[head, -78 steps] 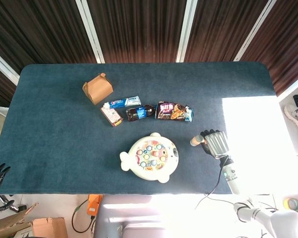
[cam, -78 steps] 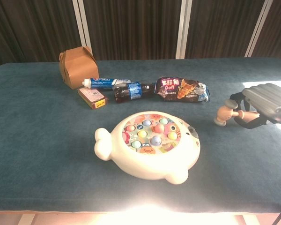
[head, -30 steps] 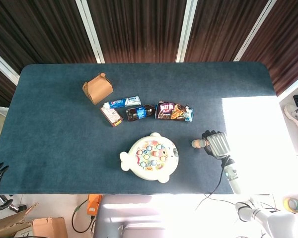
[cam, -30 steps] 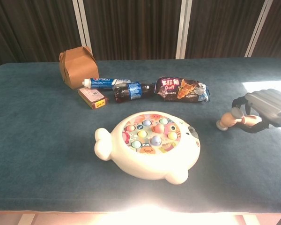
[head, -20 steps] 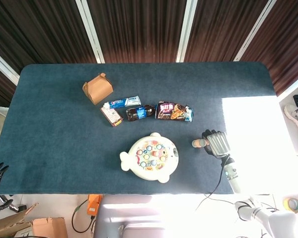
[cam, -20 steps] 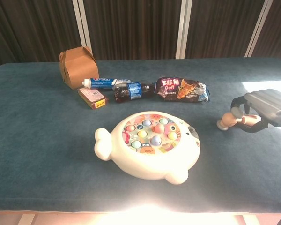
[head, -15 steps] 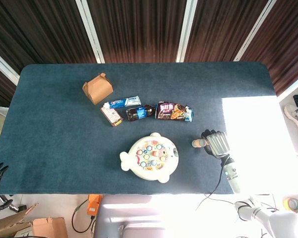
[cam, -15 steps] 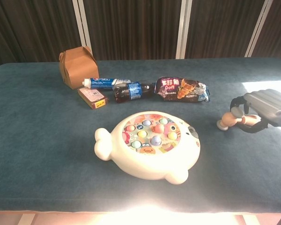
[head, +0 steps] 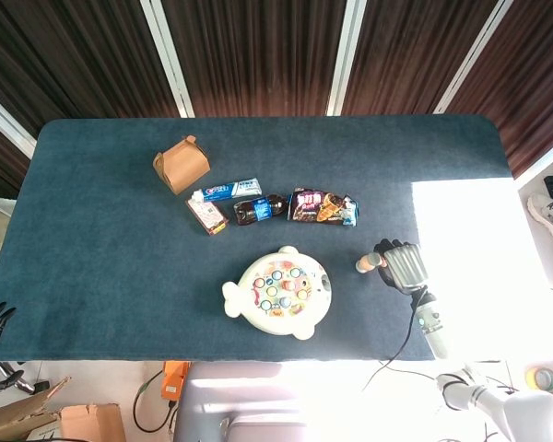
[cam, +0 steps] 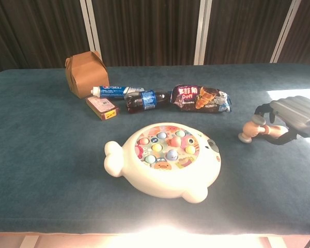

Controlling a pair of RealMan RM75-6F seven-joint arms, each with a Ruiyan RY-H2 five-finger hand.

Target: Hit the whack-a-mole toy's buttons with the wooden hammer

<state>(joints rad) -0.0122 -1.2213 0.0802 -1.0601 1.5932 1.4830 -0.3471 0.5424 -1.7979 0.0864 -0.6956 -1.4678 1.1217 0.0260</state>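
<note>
Since a moment ago the small wooden hammer (cam: 250, 130) has lifted slightly, its head tipped a little higher, so a swing seems to be starting. The right hand (cam: 294, 118), fingers clamped on its handle, hovers palm-down. The cream whale-shaped whack-a-mole toy (cam: 163, 159) lies well to its left, untouched.

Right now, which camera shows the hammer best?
The chest view: the hammer shows side-on, its head clear of the right hand that holds the handle, to the right of the toy. The head view shows only its small head sticking out of the hand, the handle hidden.
</note>
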